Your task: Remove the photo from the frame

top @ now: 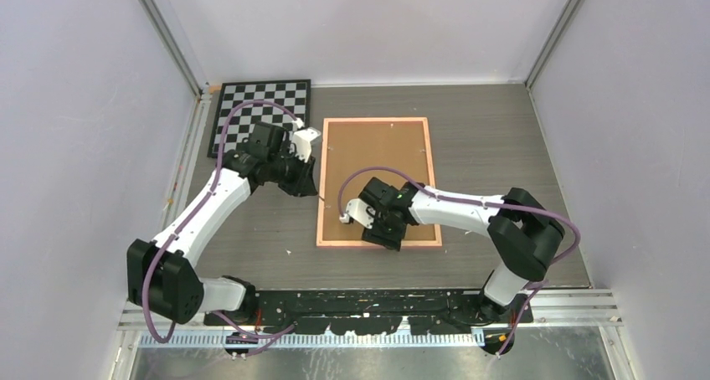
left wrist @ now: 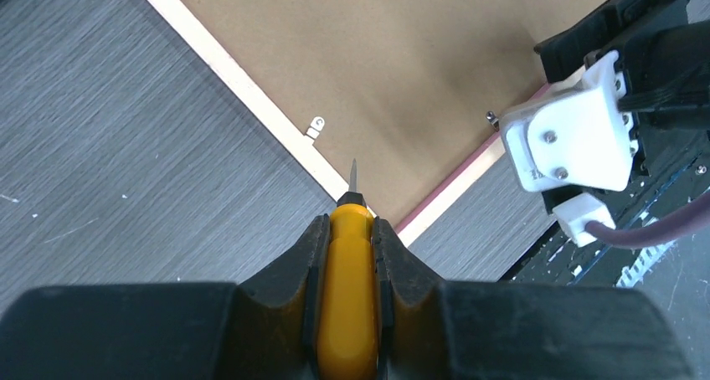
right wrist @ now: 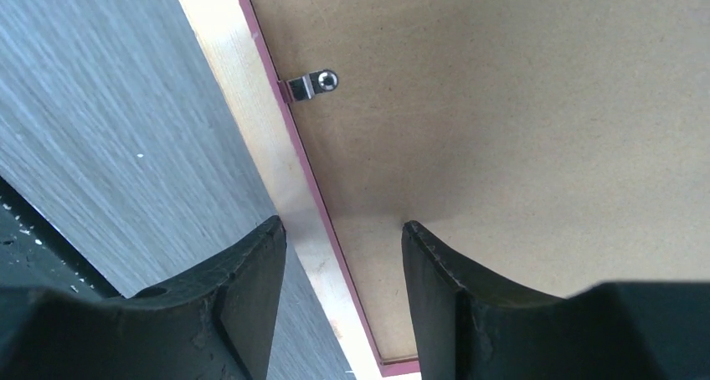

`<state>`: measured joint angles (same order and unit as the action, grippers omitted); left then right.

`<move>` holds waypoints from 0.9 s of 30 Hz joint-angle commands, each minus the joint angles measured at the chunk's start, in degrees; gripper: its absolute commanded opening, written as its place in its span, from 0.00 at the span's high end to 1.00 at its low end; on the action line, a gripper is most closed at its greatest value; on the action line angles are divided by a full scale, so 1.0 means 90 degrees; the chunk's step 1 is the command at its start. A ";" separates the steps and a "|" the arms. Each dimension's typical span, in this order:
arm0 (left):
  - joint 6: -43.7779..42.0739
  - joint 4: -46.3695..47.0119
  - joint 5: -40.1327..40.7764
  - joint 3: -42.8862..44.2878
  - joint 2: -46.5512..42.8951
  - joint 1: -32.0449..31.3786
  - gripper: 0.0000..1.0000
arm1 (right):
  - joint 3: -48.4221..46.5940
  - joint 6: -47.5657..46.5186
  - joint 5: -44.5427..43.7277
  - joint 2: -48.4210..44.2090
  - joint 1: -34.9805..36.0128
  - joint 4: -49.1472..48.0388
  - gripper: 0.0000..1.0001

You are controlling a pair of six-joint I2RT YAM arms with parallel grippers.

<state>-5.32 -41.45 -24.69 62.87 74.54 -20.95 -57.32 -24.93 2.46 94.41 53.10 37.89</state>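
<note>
The frame (top: 378, 179) lies face down on the table, showing its brown fibreboard back and thin pink border. The photo is hidden under the back. My left gripper (top: 308, 186) is shut on a yellow-handled screwdriver (left wrist: 350, 296). The screwdriver's tip hangs over the frame's left border near the near-left corner, just past a small metal clip (left wrist: 316, 129). My right gripper (top: 378, 234) is open and empty over the frame's near border (right wrist: 276, 187). In the right wrist view (right wrist: 343, 229) one finger is over the table and the other over the back. Another clip (right wrist: 311, 84) sits ahead of it.
A black-and-white chessboard (top: 259, 116) lies at the back left, partly beneath the left arm. Pale walls close in the left, back and right. A black rail (top: 368, 300) with the arm bases runs along the near edge.
</note>
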 commanded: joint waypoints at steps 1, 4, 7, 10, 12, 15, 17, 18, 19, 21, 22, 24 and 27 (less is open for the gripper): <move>-0.0165 0.0363 -0.0209 0.0016 0.0164 0.0010 1.00 | -0.0268 0.0024 0.0121 -0.0389 -0.0415 -0.0368 0.42; -0.0421 0.0268 0.0095 -0.0011 0.0324 -0.0208 1.00 | 0.0082 -0.0182 0.0580 -0.1102 -0.0843 -0.0140 0.40; -0.0535 0.0507 0.0619 -0.0183 0.0341 -0.0533 1.00 | 0.0478 -0.0444 0.0897 -0.1749 -0.1346 0.0117 0.38; -0.0625 0.0692 0.1056 -0.0199 0.0460 -0.0733 1.00 | 0.0780 -0.0611 0.0987 -0.2065 -0.1541 0.0288 0.38; -0.0681 0.0744 0.1286 -0.0137 0.0615 -0.0834 1.00 | 0.0935 -0.0657 0.1044 -0.2146 -0.1541 0.0325 0.38; -0.0754 0.0839 0.1555 -0.0061 0.0845 -0.1003 1.00 | 0.1076 -0.0658 0.1190 -0.2092 -0.1543 0.0301 0.38; -0.0813 0.0926 0.1770 -0.0061 0.0943 -0.1107 1.00 | 0.1121 -0.0667 0.1219 -0.1997 -0.1545 0.0252 0.38; -0.0830 0.0959 0.1849 -0.0062 0.1010 -0.1147 1.00 | 0.1116 -0.0682 0.1204 -0.1936 -0.1539 0.0221 0.38; -0.0847 0.1000 0.1963 -0.0064 0.1050 -0.1178 1.00 | 0.1109 -0.0687 0.1160 -0.1848 -0.1543 0.0194 0.38; -0.0863 0.1106 0.2100 -0.0090 0.1100 -0.1197 1.00 | 0.1096 -0.0727 0.1106 -0.1643 -0.1546 0.0184 0.38; -0.0875 0.1146 0.2111 -0.0100 0.1123 -0.1198 1.00 | 0.1098 -0.0748 0.1097 -0.1549 -0.1545 0.0198 0.38; -0.0889 0.1208 0.2134 -0.0103 0.1148 -0.1203 1.00 | 0.1113 -0.0770 0.1143 -0.1400 -0.1545 0.0222 0.38; -0.0914 0.1225 0.2100 -0.0084 0.1192 -0.1216 1.00 | 0.1116 -0.0759 0.1162 -0.1318 -0.1542 0.0209 0.40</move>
<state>-12.45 -33.76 -7.40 60.97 85.06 -31.77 -46.98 -30.79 11.79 82.04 39.03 40.40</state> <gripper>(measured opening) 0.195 0.618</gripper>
